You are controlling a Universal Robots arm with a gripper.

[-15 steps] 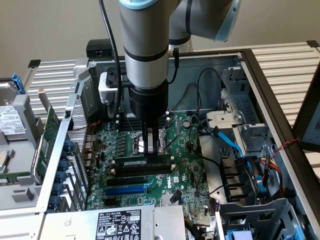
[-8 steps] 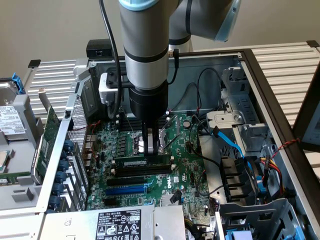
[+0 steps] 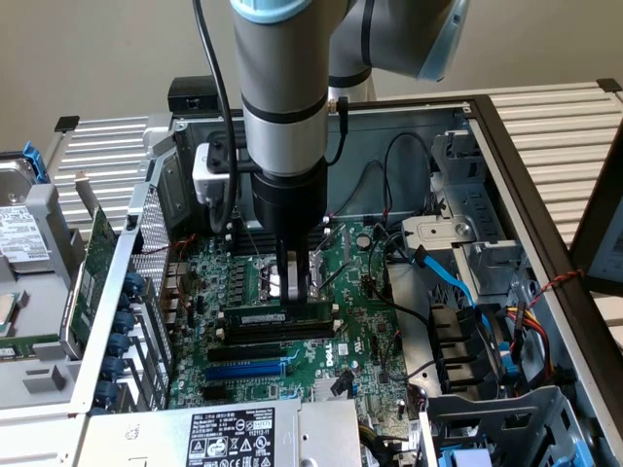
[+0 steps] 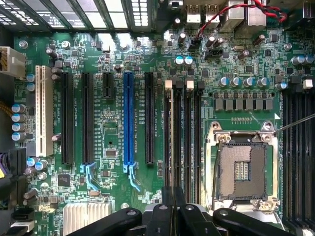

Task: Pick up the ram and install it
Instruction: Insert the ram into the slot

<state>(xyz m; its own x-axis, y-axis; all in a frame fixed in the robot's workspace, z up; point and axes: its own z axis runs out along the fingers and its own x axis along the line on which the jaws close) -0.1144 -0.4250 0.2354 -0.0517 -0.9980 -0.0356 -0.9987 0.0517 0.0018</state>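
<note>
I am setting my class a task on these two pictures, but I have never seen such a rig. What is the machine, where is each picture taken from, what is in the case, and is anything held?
The machine is a grey robot arm reaching down into an open metal computer case. One picture comes from a camera off the arm; the other from a camera on its wrist, looking down past its black fingers. In the case lies a green motherboard with long black slots. The ram, a long narrow green memory stick, stands in one slot. The fingers are shut just above it; whether they touch it I cannot tell.
</note>
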